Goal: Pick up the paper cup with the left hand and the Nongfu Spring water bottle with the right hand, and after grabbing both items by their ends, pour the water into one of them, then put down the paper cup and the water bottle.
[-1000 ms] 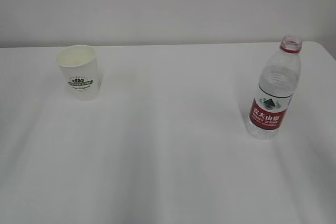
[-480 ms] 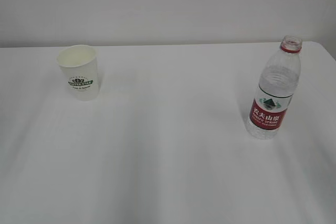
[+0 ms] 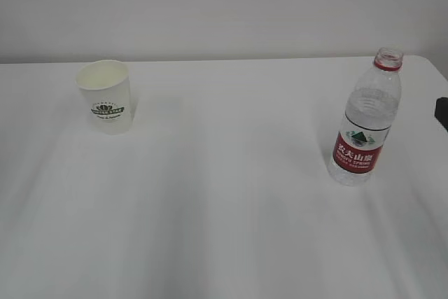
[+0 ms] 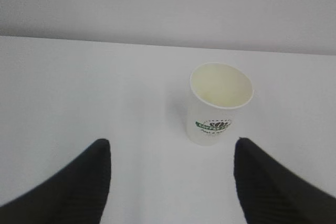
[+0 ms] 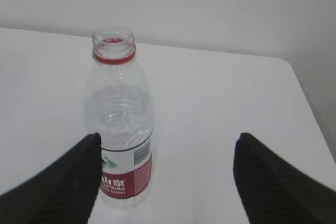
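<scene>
Both pairs of fingers spread apart, nothing held, over a plain white desk.

The left hand (image 4: 170, 182) has its fingers (image 4: 79, 182) wide apart, the paper cup (image 4: 219, 103) upright ahead between them. The right hand (image 5: 168, 182) fingers (image 5: 273, 182) also stand apart; the Nongfu Spring water bottle (image 5: 119, 121) stands uncapped just beside the left one. The white desk (image 3: 224, 194) meets a bare pale wall (image 3: 224, 5); cup far left, bottle far right.
</scene>
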{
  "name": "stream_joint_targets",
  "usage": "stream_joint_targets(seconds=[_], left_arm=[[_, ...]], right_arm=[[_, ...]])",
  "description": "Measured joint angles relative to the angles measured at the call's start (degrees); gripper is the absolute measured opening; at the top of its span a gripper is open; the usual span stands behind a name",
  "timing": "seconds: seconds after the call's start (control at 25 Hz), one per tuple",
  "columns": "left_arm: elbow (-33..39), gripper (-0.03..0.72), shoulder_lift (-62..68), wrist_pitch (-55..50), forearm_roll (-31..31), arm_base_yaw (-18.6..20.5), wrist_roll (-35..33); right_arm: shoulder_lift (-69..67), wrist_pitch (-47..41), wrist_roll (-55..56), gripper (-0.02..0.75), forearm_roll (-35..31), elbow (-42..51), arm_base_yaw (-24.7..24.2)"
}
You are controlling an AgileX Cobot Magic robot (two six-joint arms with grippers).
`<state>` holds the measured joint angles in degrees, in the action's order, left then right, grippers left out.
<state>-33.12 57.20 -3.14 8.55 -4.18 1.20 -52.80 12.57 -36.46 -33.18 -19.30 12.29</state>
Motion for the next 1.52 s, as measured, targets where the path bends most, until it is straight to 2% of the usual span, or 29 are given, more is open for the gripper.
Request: stream_joint_targets(seconds=[0.24,0.56,0.76,1.24,1.52], left_arm=[[1.4,0.511,4.8,3.1,-0.2,0.0,0.0],[12.0,0.491,5.9,18.4,2.4,-0.5,0.2],[18.1,0.486,5.9,27.5,2.4,-3.9,0.3],[27.4,0.486,12.9,43.6,-2.2,-5.4,1.9],[28.6,0.486,20.2,53.1,-6.1,-5.4,3.0]], right_arm=[[-6.1,4.0,2.8,0.593,1.6,1.5,1.1],[-12.7,10.5,14.1,0.593,14.5,2.7,1.2],[-17.3,19.1,20.5,0.593,20.5,6.4,1.2],[-28.2,30.4,27.1,0.592,26.5,7.4,1.2],[-32.8,34.8,28.9,0.593,27.0,7.4,1.2]])
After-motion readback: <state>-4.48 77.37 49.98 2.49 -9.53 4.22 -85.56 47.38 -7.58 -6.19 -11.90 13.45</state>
